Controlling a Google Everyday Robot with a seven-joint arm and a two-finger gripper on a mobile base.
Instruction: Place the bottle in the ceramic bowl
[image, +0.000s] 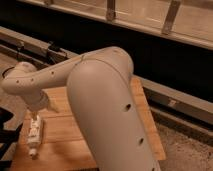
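A wooden tabletop (60, 137) stood in warm, dim light. Beyond its far edge a grey metal ledge (170, 97) ran diagonally, with a small black fitting (55, 49) on it near the far left corner. Behind the ledge lay a broad dark band of wall (165, 60), topped by a pale surface with metal posts (170, 17). Speckled grey floor (187, 147) showed past the right edge. The tool (35, 114) hung over the left edge.
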